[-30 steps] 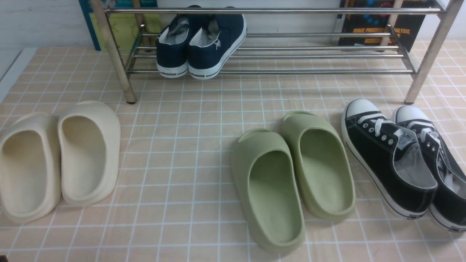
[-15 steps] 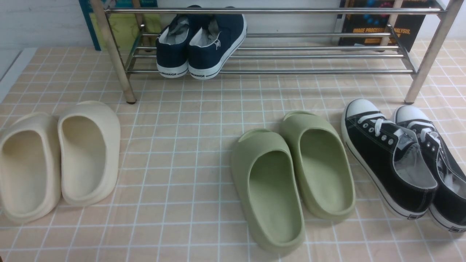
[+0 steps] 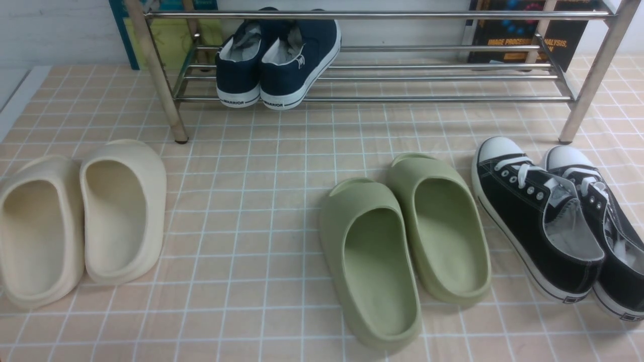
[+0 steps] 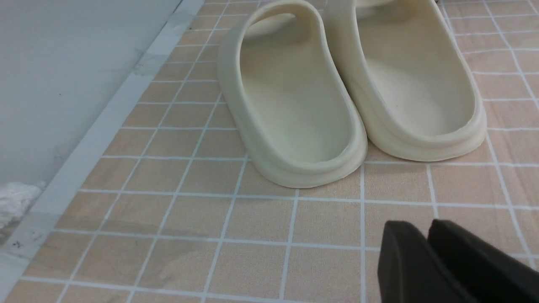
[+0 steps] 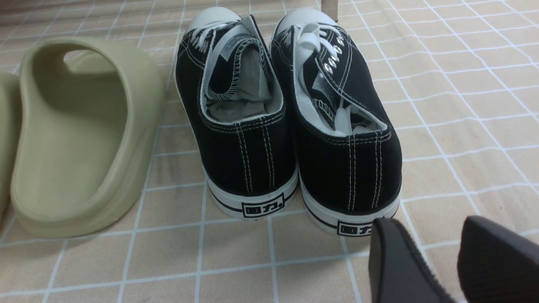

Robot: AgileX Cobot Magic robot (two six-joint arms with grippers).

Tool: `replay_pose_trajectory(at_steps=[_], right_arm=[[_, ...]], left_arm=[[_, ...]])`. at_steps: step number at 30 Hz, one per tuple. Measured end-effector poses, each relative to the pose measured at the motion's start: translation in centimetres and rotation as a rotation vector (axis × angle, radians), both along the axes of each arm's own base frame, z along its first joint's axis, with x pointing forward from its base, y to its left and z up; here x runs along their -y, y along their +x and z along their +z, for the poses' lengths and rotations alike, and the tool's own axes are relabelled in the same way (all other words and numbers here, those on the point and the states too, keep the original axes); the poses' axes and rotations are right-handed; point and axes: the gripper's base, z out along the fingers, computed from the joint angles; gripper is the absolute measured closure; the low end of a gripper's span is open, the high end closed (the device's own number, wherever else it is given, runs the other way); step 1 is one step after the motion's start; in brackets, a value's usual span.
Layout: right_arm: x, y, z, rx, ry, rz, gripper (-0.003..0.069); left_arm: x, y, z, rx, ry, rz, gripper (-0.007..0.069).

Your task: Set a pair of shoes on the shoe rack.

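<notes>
The pair of navy-blue shoes [image 3: 276, 60] with white soles stands side by side on the lower bars of the chrome shoe rack [image 3: 432, 98], toward its left end, heels facing me. Neither gripper shows in the front view. In the left wrist view my left gripper [image 4: 421, 229] is shut and empty, low over the tiled mat behind the cream slides [image 4: 294, 97]. In the right wrist view my right gripper [image 5: 433, 229] is open and empty, just behind the heel of the black lace-up sneakers [image 5: 337, 126].
Cream foam slides [image 3: 80, 221] lie at the front left, green foam slides [image 3: 402, 241] in the middle, black lace-up sneakers [image 3: 553, 221] at the front right. Books [image 3: 523, 35] lean behind the rack. The mat's left edge [image 4: 97, 126] borders a grey surface.
</notes>
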Motion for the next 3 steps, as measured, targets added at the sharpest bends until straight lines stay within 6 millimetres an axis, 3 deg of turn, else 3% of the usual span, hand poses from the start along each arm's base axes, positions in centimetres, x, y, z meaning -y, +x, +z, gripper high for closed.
replay_pose_trajectory(at_steps=[3], right_arm=[[0.0, 0.0, 0.0, 0.0, 0.0, 0.0, 0.042]], left_arm=[[-0.03, 0.0, 0.01, 0.0, 0.008, 0.001, 0.0507]])
